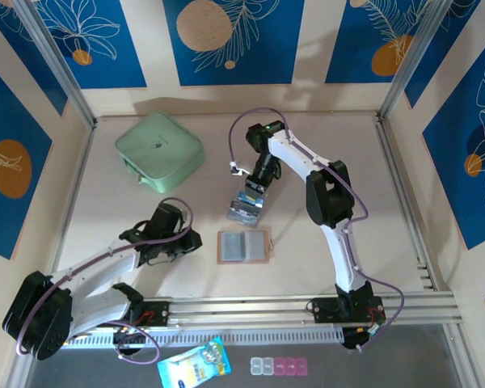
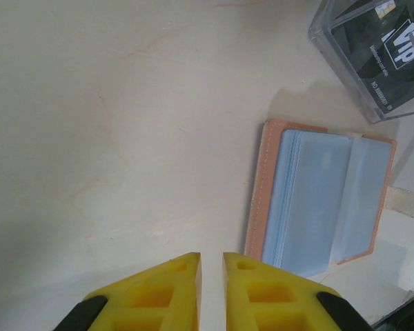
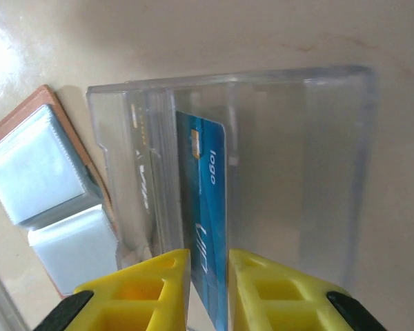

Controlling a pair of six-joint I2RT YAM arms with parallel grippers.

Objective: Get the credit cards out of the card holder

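The tan-pink card holder [image 1: 244, 246] lies open on the table, its clear sleeves facing up; it also shows in the left wrist view [image 2: 321, 196] and the right wrist view [image 3: 48, 165]. Just beyond it stands a transparent plastic box [image 1: 246, 208]. My right gripper [image 1: 255, 187] reaches into that box [image 3: 297, 152] and is still part open around a blue credit card [image 3: 205, 200] standing on edge. A dark card [image 2: 393, 52] rests in the same box. My left gripper [image 2: 212, 265] hovers left of the holder, fingers nearly together, nothing between them.
A mint-green square case [image 1: 160, 150] sits at the back left. A rail [image 1: 307, 307] runs along the near edge, with a blue packet [image 1: 194, 365] and a pill strip [image 1: 280, 366] below it. Bare table lies left of the card holder.
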